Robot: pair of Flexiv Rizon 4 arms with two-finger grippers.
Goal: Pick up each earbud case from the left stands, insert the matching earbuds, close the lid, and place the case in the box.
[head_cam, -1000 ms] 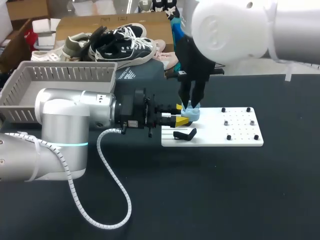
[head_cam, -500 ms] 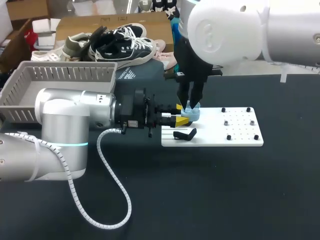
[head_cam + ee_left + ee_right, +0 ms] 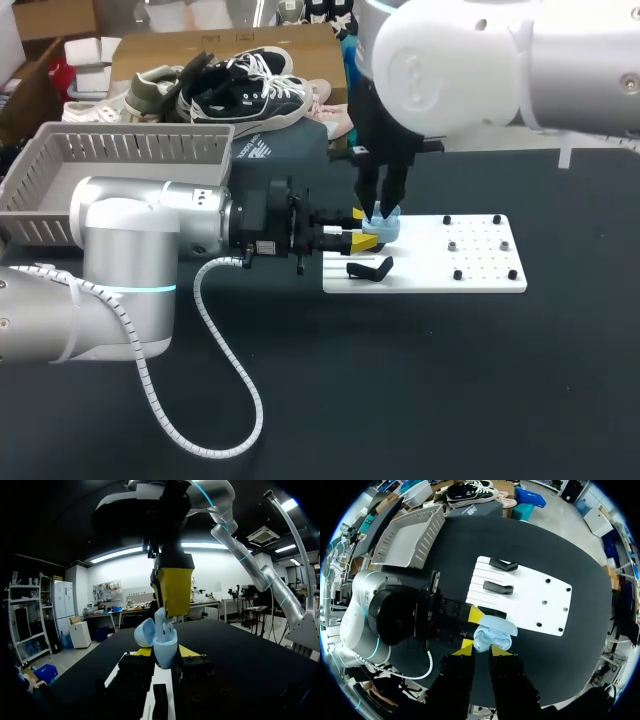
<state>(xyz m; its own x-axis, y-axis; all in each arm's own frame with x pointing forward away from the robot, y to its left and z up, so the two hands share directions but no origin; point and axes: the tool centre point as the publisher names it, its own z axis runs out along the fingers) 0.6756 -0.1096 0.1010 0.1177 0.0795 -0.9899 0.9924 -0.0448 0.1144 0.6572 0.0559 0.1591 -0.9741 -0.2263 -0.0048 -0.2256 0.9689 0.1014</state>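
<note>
Pale blue, the case (image 3: pixel 382 228) sits at the 9 o'clock edge of the white board (image 3: pixel 480 275), held just above it. The left gripper (image 3: pixel 362 238) comes in level from 9 o'clock, and its yellow tips press the case's lower half from two sides. The case stands upright with its mouth facing up. In the left wrist view the lid (image 3: pixel 146 632) hangs open off to one side, clear of the mouth.

The right gripper (image 3: pixel 378 208) stands straight above the case. Its fingers are drawn near together and appear to pinch a pale blue earbud (image 3: pixel 163 620) at its top. The earbud's long axis runs up and down, in line with the case, and its lower end is already at or inside the mouth.

So the coming move is to let the earbud go into the case, with the right gripper opening while the left only steadies. The likely risk is the earbud going in tilted.

A black stand (image 3: pixel 370 268) lies at the case's 6 o'clock on the board. The box (image 3: pixel 60 200) waits at 10 o'clock, well apart.
</note>
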